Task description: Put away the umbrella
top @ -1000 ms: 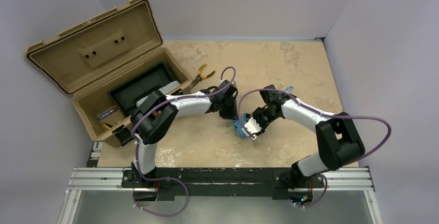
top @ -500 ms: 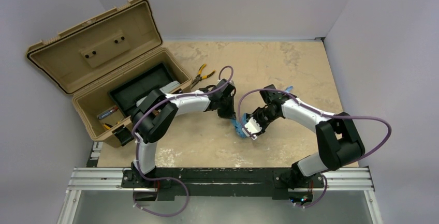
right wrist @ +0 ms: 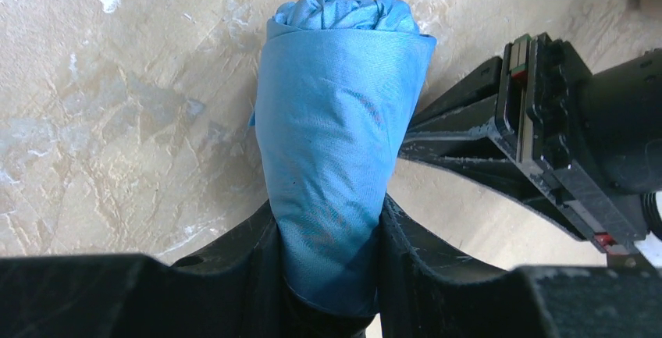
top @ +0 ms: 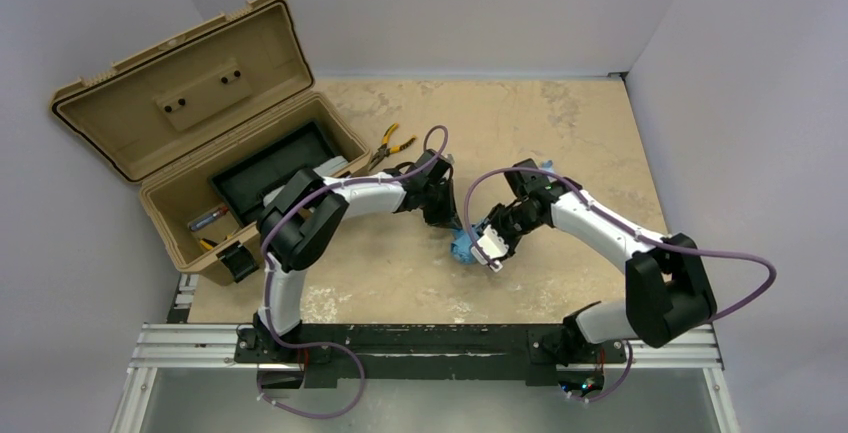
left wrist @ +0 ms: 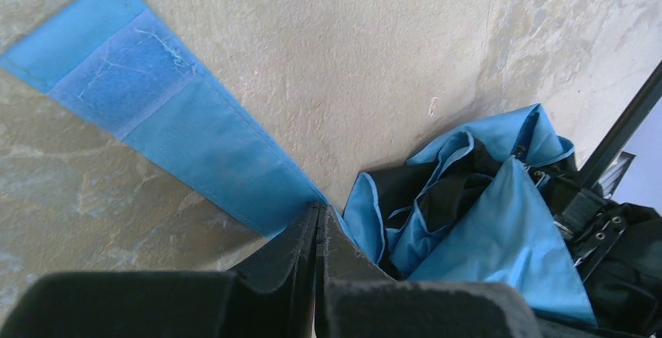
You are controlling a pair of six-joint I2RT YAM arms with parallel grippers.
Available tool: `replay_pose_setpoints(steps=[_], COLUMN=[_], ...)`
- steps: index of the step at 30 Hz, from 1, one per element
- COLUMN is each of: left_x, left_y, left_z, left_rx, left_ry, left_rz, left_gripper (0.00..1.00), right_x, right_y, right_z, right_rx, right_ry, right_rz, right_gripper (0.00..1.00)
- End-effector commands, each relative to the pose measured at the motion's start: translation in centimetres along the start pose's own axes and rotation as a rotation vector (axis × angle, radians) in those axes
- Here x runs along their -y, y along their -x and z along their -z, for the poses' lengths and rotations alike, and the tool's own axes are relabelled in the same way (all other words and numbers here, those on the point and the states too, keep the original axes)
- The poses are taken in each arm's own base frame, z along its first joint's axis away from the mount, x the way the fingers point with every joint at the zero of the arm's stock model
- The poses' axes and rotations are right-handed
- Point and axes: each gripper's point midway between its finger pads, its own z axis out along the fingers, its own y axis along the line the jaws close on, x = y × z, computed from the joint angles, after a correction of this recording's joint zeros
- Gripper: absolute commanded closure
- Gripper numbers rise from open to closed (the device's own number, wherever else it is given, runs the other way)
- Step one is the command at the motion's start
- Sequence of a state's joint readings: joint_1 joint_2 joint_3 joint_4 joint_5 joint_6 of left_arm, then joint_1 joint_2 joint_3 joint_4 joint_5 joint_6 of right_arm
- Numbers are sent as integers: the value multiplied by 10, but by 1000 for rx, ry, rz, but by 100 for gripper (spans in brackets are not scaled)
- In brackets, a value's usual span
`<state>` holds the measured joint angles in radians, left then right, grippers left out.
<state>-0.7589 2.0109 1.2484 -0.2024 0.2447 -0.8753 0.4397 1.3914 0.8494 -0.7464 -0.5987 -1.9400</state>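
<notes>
Bending inward, right arm [top: 585, 215], jaws clamping umbrella [right wrist: 336, 158], left arm [top: 370, 193], jaws pinching strap [left wrist: 156, 127] (velcro)

Lab test cell, white walls [top: 450, 3], aluminium rail [top: 680, 345], tan toolbox [top: 190, 93]

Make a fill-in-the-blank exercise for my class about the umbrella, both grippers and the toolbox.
1. The right gripper grips the rolled umbrella, whose fabric is ____.
2. The left gripper, jaws pressed together, pinches the umbrella's flat Velcro ____.
3. The lid of the tan toolbox stands ____.
Missing words: blue; strap; open.
</notes>
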Motion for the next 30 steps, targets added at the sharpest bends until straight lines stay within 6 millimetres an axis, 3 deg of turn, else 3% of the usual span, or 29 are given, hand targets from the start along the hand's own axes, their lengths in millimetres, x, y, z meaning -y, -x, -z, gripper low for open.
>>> replay_pose_setpoints(steps=[1, 6, 16, 20, 26, 30], left_x=[-58, -61, -62, -47, -12, 6], left_y=[-24, -23, -12, 6, 48, 67], left_z=[-23, -25, -22, -15, 13, 35], left_rx=[-73, -78, -61, -25, 73, 120], left_ry=[172, 170, 147, 95, 2, -56], left_rz=[31, 43, 62, 76, 98, 99], left_gripper=[100, 100, 100, 100, 79, 74], right_x=[13, -11, -47, -60, -75, -77], right_y=[25, 24, -13, -19, -36, -52], right_z=[-1, -29, -45, -52, -50, -45], right_rx=[66, 15, -137, -152, -171, -186], right_ry=[-14, 98, 275, 360, 379, 375], right_rz=[30, -7, -307, -441, -566, -656], right_gripper=[100, 100, 100, 100, 100, 100])
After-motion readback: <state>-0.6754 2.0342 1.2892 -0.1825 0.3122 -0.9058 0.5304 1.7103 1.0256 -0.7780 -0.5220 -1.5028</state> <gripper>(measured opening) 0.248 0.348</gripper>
